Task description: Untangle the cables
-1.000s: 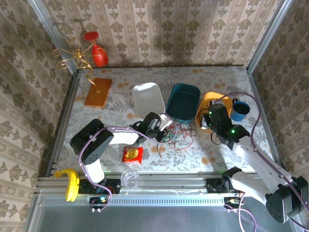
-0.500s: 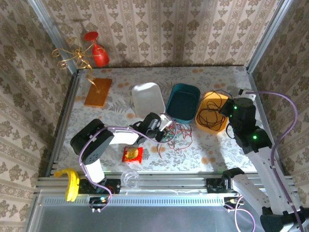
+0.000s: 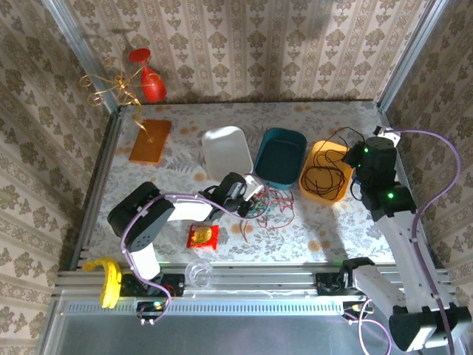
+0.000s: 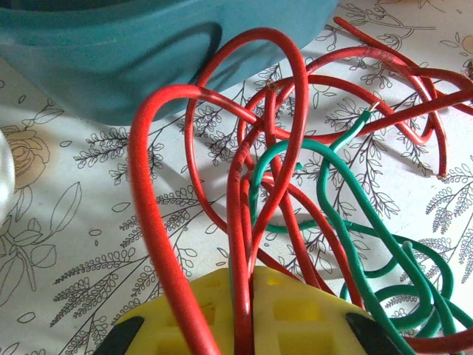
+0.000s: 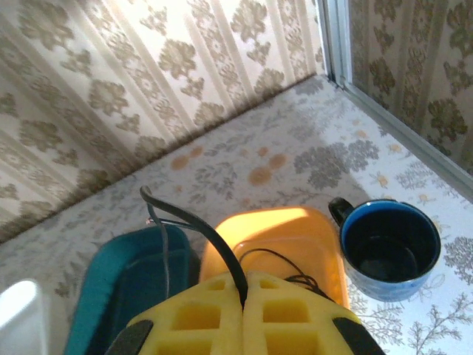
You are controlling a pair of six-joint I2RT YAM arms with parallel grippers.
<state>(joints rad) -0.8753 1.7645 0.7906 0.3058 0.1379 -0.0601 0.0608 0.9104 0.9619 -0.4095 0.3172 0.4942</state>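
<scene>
Right gripper (image 5: 242, 297) clenched on black cable (image 5: 194, 222) above orange bin (image 5: 299, 240); left gripper (image 4: 244, 299) clamps red cable (image 4: 145, 185). Next: release black cable into bin.

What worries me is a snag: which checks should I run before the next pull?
1. Left tool shut on the red cable: ok.
2. Right tool shut on the black cable: ok.
3. Red cable and green cable apart: not ok, interlaced beside the teal bin.
4. Black cable clear of that tangle: ok, its coil lies in the orange bin.
5. Room between Right tool and blue mug: ok.
</scene>
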